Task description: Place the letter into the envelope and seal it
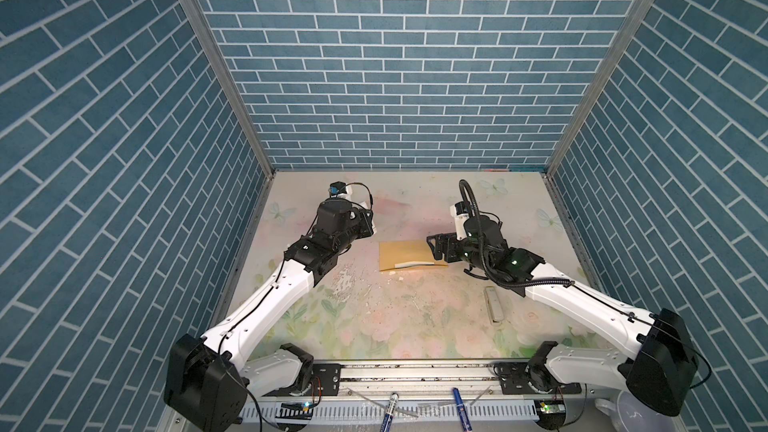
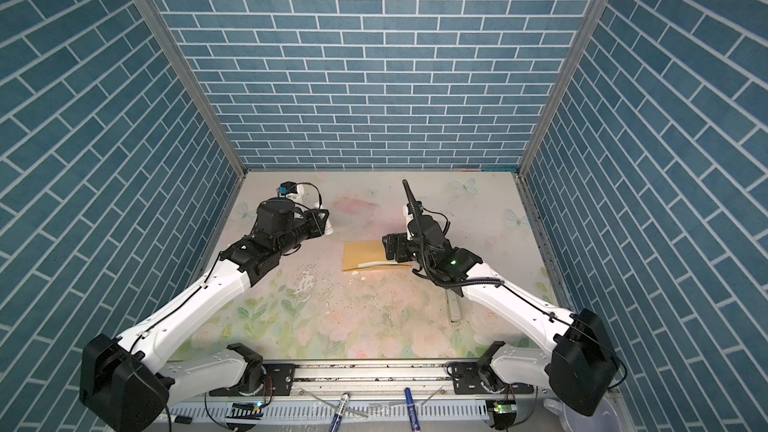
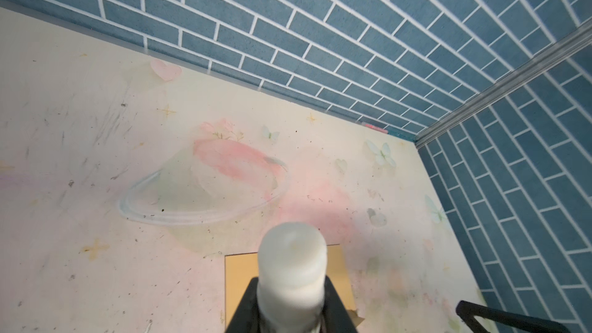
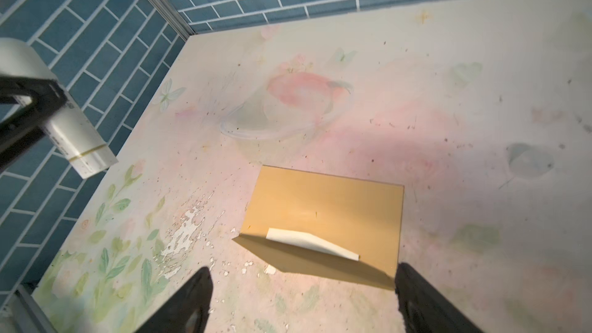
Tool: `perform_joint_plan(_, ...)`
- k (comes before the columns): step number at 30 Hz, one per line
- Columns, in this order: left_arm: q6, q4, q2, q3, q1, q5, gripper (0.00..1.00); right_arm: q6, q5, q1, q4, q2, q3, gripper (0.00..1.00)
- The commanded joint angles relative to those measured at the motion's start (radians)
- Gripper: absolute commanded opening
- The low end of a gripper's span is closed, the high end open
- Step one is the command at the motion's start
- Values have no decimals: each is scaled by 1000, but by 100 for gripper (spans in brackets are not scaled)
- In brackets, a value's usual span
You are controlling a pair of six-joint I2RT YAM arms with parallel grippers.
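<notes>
The right arm reaches toward the middle, the right gripper [image 4: 302, 272] spread wide and holding nothing. The left arm is held higher, the left gripper [image 1: 366, 224] clamped on a white cylindrical plastic tube [image 3: 293, 264], whose gold band shows only in the right wrist view. The long mustard-yellow paper envelope [image 4: 323, 206] lies flat below and ahead of the right fingers [image 4: 416, 293], with a pale strip [image 4: 312, 243] curling up at its near edge.

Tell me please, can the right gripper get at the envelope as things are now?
Probably yes. The right gripper is open well above the envelope, with nothing between them. The left gripper, shut on a white tube, is off to the side.
</notes>
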Motion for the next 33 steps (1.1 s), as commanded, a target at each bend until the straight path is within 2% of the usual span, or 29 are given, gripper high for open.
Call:
perform_joint_plan(1,104,84,-27,-47,2,9,0,226,40,23,-105,48,55,89)
perform_joint_plan(7,209,233,-79,-160,2,18,0,494,48,31,-110,120,68,88)
perform_joint_plan(11,277,285,-112,-209,2,33,0,718,33,34,-217,186,134,86)
perform_joint_plan(14,300,284,-128,-215,2,41,0,804,-12,40,-294,245,195,87)
perform_joint_plan(23,301,281,-155,-215,2,52,0,966,-90,68,-393,377,304,82)
perform_joint_plan(28,299,284,-167,-251,2,47,0,991,-129,80,-435,440,348,78)
perform_joint_plan(33,299,286,-169,-258,2,47,0,1000,-162,83,-398,497,365,71)
